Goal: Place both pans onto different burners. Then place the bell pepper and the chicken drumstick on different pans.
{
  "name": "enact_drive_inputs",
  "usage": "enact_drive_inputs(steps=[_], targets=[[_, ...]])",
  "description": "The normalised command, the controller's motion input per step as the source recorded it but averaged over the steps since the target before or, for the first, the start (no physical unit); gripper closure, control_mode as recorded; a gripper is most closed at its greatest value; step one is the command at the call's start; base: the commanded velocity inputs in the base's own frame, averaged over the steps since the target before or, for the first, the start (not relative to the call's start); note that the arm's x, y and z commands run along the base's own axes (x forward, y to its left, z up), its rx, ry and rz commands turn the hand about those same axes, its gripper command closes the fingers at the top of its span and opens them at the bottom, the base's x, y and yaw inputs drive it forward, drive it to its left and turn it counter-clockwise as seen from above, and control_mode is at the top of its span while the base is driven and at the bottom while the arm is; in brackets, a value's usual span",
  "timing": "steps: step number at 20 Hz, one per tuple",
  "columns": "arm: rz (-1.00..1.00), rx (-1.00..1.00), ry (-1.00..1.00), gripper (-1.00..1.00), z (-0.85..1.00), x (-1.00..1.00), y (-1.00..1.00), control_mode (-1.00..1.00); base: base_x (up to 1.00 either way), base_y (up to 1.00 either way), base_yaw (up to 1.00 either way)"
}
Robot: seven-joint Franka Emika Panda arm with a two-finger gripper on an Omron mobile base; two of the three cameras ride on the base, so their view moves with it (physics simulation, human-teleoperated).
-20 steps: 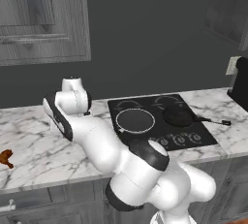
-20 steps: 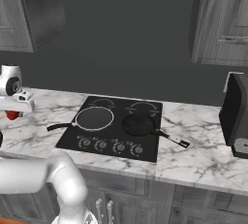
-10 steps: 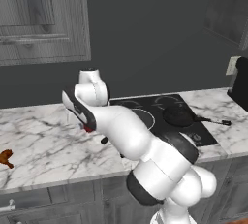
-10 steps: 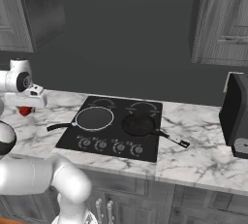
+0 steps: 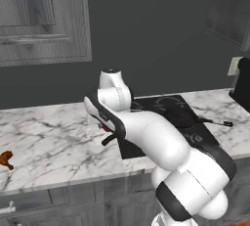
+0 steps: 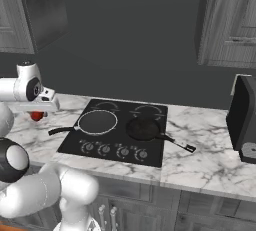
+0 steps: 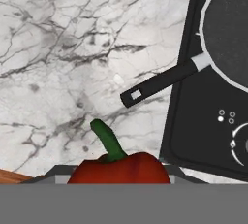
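My gripper (image 6: 38, 112) is shut on the red bell pepper (image 6: 35, 116) and holds it above the marble counter, just left of the black cooktop (image 6: 150, 151). In the hand view the bell pepper (image 7: 119, 170) with its green stem sits at the bottom. The pale-rimmed pan (image 6: 97, 122) rests on the front left burner, its handle (image 7: 162, 81) reaching out over the counter toward the gripper. The second pan (image 6: 142, 129) lies on the front right burner. The chicken drumstick (image 5: 6, 159) lies far left on the counter. From the left base view the gripper (image 5: 103, 124) is partly hidden by the arm.
Two bare burner rings (image 6: 148, 110) mark the back of the cooktop, and a row of knobs (image 6: 112, 150) runs along its front. A dark coffee machine (image 6: 244, 120) stands at the right end. Cabinets hang above both sides.
The arm has swung right along the counter, carrying the bell pepper from far left to just beside the cooktop. Both pans and the drumstick stayed put.
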Motion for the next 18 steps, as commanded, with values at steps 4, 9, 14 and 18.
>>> enact_drive_inputs(steps=[4,9,14,18], targets=[[0.00,0.06,0.00,1.00,0.41,0.00,-0.80,-1.00,0.00,0.00,0.00],[0.00,0.02,0.00,1.00,0.29,0.01,-0.77,-1.00,0.00,0.00,0.00],[0.00,0.00,0.00,1.00,0.04,0.01,-0.76,-1.00,0.00,0.00,0.00],[0.00,0.00,0.00,1.00,0.00,0.05,-0.72,-1.00,0.00,0.00,0.00]])
